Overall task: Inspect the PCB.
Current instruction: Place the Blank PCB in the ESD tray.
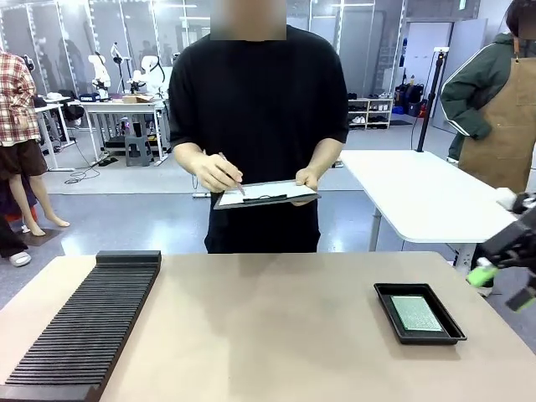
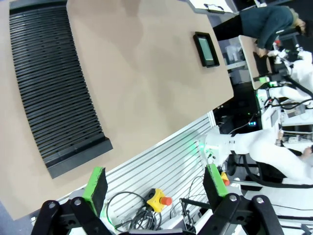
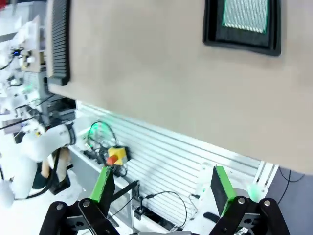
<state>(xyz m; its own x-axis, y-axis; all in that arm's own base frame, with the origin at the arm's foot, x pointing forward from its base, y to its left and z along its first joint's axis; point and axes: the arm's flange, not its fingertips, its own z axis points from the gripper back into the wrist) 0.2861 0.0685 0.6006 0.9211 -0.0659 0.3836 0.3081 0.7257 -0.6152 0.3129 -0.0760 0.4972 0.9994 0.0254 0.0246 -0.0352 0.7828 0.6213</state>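
Observation:
The green PCB (image 1: 417,313) lies flat inside a shallow black tray (image 1: 388,293) on the right side of the tan table; it also appears in the left wrist view (image 2: 207,48) and the right wrist view (image 3: 245,14). My right gripper (image 1: 502,285) hangs open at the right edge of the picture, beyond the table's side and clear of the tray. In its own view the right gripper (image 3: 164,186) is off the table's near edge, nothing between its green pads. My left gripper (image 2: 154,185) is open and empty too, back over the robot's side of the table.
A long black ribbed rack (image 1: 84,327) covers the table's left part. A person at the far side holds a dark clipboard (image 1: 266,195) and a pen. A white table (image 1: 419,197) stands behind right. Cables and a yellow stop button (image 2: 157,199) lie below the near edge.

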